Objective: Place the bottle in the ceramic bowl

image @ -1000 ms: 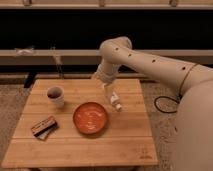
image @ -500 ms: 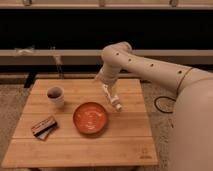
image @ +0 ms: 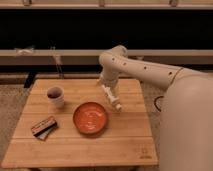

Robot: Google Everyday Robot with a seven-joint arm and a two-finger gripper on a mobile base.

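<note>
Currently | small slim white bottle with white cap (image: pixel 118 105) on wooden table (image: pixel 75 150), just right of glossy orange-red ceramic bowl (image: pixel 90 118) | pincer (image: pixel 112 96) released, poised over bottle | judged light, rigid, slick, tippy: grip mid-body.

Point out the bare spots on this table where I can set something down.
Free: the front strip of the table, below the ceramic bowl; the right front corner; the back left, behind the cup. Crowded: right of the bowl, where the gripper hangs by the bottle; the dark object at left.
</note>
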